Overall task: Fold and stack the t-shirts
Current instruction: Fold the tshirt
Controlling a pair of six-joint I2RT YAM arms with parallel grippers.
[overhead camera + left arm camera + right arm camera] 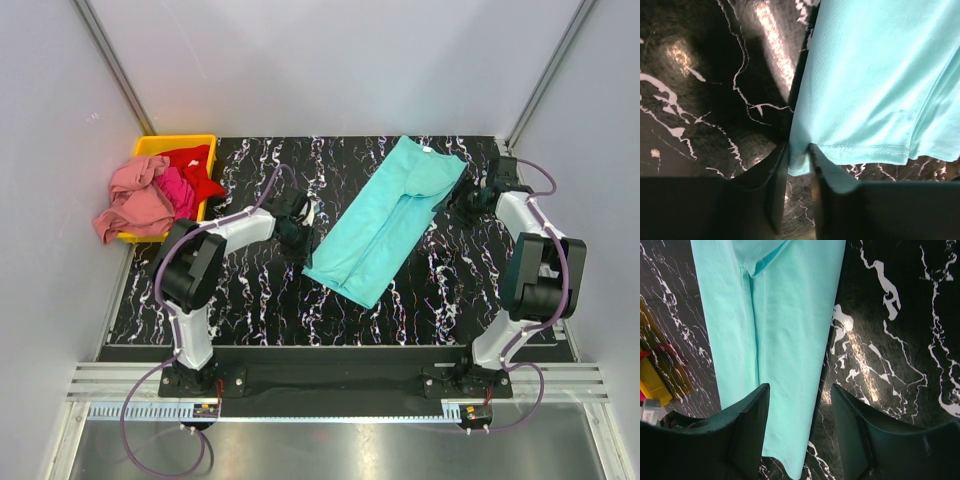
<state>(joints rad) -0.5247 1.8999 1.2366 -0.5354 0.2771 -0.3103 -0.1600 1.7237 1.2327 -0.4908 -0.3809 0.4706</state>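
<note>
Here, the left claw [799,160] is pinching the hem corner of the teal shirt [875,85]. Its fingers are pressing the cloth from both sides, though the wrist view is dark and the grip may not be fully tight. Across the table [250,290], the right claw [800,390] is hanging with its fingers apart, gripping nothing. One finger is hovering over the shirt's long edge, the other over bare marble just beside it.

The shirt is lying folded lengthwise into a narrow band, so the step in hand looks like pulling the band straight on the table. The band's long axis is running diagonally from one claw to the other. The hem end is lying at the left claw, and the collar end is pointing toward the right claw and the far side of the table.

The next move is calling for a second hold, most likely by the right claw on the edge beneath it. One end then needs lifting and carrying over the other, kept level so the band is not twisting or falling open.

Well away from the left claw, on its outer side, the pink shirt [135,200], magenta shirt [175,190] and red shirt [195,165] are lying heaped in and over the bin [180,140], waiting to be folded and stacked.
</note>
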